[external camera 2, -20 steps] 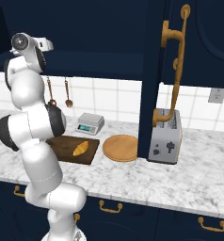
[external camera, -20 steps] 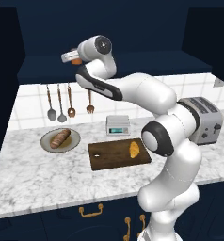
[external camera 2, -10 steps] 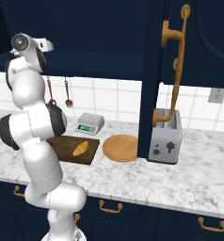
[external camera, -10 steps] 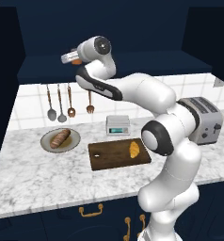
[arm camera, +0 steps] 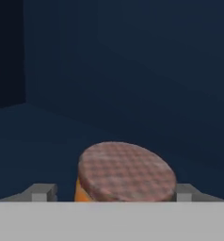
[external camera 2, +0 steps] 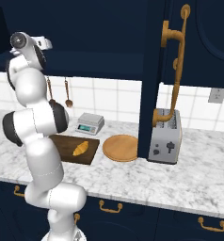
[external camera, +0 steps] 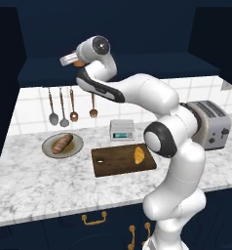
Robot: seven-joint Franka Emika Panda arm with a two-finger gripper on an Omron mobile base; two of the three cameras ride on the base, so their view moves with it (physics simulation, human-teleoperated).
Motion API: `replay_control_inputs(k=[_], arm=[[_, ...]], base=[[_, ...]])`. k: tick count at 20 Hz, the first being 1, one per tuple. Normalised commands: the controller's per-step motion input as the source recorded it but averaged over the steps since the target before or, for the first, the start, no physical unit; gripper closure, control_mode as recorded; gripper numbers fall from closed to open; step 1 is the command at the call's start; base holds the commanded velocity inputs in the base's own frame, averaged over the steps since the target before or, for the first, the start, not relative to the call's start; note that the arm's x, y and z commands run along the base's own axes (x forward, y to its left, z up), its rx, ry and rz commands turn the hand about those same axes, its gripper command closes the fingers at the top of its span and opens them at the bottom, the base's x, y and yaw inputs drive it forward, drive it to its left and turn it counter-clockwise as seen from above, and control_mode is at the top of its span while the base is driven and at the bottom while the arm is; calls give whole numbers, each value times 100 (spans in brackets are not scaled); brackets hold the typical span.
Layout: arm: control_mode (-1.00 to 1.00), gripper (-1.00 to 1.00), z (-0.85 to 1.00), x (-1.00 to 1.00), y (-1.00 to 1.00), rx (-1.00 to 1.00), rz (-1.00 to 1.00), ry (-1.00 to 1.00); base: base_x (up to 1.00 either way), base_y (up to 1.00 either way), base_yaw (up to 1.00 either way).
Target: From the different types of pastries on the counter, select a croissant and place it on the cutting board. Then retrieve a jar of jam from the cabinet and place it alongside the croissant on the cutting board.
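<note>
The jar of jam (arm camera: 125, 172), orange with a reddish checked lid, stands on the shelf of the dark navy cabinet (external camera: 137, 34). My gripper (arm camera: 115, 190) reaches into the recess with one finger on each side of the jar. A gap shows at the left finger (arm camera: 42, 191), so the jaws are open around it. From the left base view the gripper (external camera: 70, 60) is high at the shelf, with a spot of the orange jar (external camera: 78, 63) beside it. The golden croissant (external camera: 139, 155) lies on the dark cutting board (external camera: 113, 165) on the counter (external camera: 35, 190).
A brown loaf-like pastry (external camera: 62, 143) rests on a plate at the left. A kitchen scale (external camera: 122, 129) and hanging utensils (external camera: 63, 105) sit behind the board. A toaster (external camera 2: 164, 141), a round wooden board (external camera 2: 120, 147) and the open cabinet door (external camera 2: 154, 70) are to the right.
</note>
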Motion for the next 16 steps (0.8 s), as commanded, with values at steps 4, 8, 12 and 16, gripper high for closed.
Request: replay_control_inputs(k=[4,8,12,16], arm=[[-100,100,0,0,2,0,0,0],[-100,100,0,-5,1,0,0,0],[-100,100,18,-25,2,0,0,-2],[-100,100,14,-55,9,0,0,-2]], base=[[0,0,0],[0,0,0],[0,0,0],[0,0,0]])
